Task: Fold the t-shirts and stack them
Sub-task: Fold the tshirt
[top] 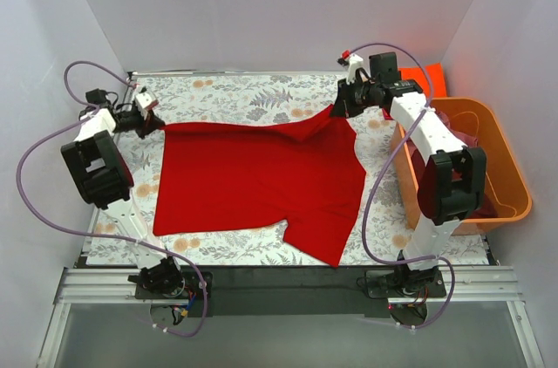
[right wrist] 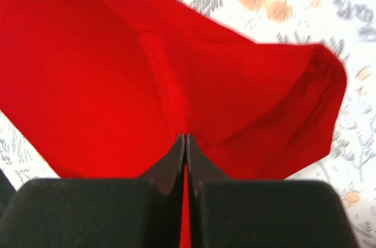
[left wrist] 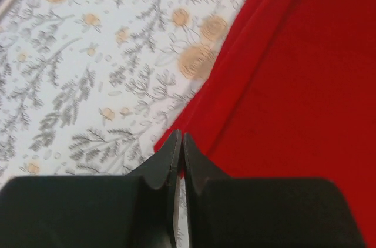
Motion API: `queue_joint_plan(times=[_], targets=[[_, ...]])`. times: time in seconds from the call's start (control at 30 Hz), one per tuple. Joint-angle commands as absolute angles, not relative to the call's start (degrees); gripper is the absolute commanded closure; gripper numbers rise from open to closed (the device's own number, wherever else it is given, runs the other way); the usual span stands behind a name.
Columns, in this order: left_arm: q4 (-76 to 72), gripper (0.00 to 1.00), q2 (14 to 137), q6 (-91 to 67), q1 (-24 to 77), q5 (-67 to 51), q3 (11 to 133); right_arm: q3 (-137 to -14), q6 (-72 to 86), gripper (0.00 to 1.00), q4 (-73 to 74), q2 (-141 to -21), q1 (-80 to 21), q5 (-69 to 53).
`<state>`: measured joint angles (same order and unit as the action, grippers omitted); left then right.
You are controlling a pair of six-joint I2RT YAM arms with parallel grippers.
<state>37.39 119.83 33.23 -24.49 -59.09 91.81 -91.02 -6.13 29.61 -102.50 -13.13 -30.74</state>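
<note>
The left jaws are pressed fully together, their tips set on the far left corner of a red t-shirt (top: 253,180), where a pinch of hem appears to be caught between them. In the left wrist view the cloth's edge runs up to the tips, with a soft fold just inside it.

The right jaws are likewise closed tight, clamped on the shirt's far right corner. That corner is lifted off the worktop (top: 235,93) into a small peak. In the right wrist view the cloth fans out from the tips and one part curls over in a rounded fold.

Between the two grips the shirt's far edge runs nearly straight. The rest of the shirt lies spread across the middle of the flower-patterned worktop. One sleeve juts out at its near right side, towards the arm bases.

The left arm (top: 100,167) stands just beside the shirt's left edge, and the right arm (top: 445,176) just beside its right edge.

An orange tub (top: 514,185) sits to the right of the shirt, past the right arm, with dark red cloth (top: 478,143) showing inside it. A bright orange-red item (top: 429,80) shows beyond the shirt's far right corner, partly hidden by the arm; what it is cannot be told.
</note>
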Motion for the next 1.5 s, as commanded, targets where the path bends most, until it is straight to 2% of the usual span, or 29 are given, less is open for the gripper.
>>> queue_joint_plan(times=[0.0, 0.13, 0.3, 0.77, 1.07, 1.1, 1.13, 1.17, 1.2, 1.27, 1.3, 1.33, 1.4, 1.47], targets=[[48.1, 1.00, 113.5, 47.7, -25.1, -58.1, 85.9, -88.5, -5.8, 0.99, 29.9, -100.1, -12.8, -32.3], [44.8, 1.00, 110.8, 51.3, -25.0, -55.5, 77.1, -82.9, -4.7, 0.99, 30.0, -98.8, -12.8, -33.7], [39.7, 1.00, 111.4, 51.5, -24.9, -52.3, 72.7, -75.5, -2.5, 0.99, 29.5, -97.3, -12.9, -35.7], [39.5, 1.00, 112.1, 49.6, -24.9, -52.3, 76.7, -77.0, 3.2, 0.99, 28.8, -96.2, -12.8, -42.0], [46.1, 0.99, 113.5, 53.9, -24.9, -51.7, 79.2, -71.2, 2.4, 0.99, 28.7, -97.8, -12.7, -42.5], [46.1, 0.85, 113.3, 54.1, -24.9, -51.0, 78.8, -71.1, 2.1, 0.99, 28.6, -98.3, -12.7, -42.5], [46.3, 0.78, 113.1, 54.1, -24.9, -50.6, 78.5, -71.3, 1.6, 0.99, 28.7, -99.5, -12.8, -41.9], [46.7, 0.72, 113.1, 53.9, -24.9, -50.5, 78.7, -71.5, 1.6, 0.94, 28.9, -100.1, -12.7, -41.3], [47.1, 0.60, 113.1, 53.6, -24.9, -50.5, 79.0, -71.5, 1.1, 0.87, 29.4, -101.1, -12.7, -41.0], [49.0, 0.54, 112.9, 53.3, -24.9, -51.0, 80.4, -72.8, 0.2, 0.81, 31.6, -101.7, -12.4, -40.5], [49.7, 0.52, 112.8, 52.6, -24.9, -51.6, 81.0, -73.5, -2.3, 0.67, 32.9, -102.1, -12.3, -40.6], [51.2, 0.47, 112.5, 51.8, -24.9, -52.9, 81.8, -74.9, -3.7, 0.60, 34.6, -102.1, -12.3, -40.7], [52.3, 0.44, 111.7, 50.1, -24.8, -54.6, 83.6, -76.0, -8.8, 0.49, 38.7, -101.2, -12.3, -39.6], [52.5, 0.44, 109.9, 46.7, -23.8, -57.0, 83.7, -77.2, -13.8, 0.49, 39.4, -100.0, -12.3, -37.2]])
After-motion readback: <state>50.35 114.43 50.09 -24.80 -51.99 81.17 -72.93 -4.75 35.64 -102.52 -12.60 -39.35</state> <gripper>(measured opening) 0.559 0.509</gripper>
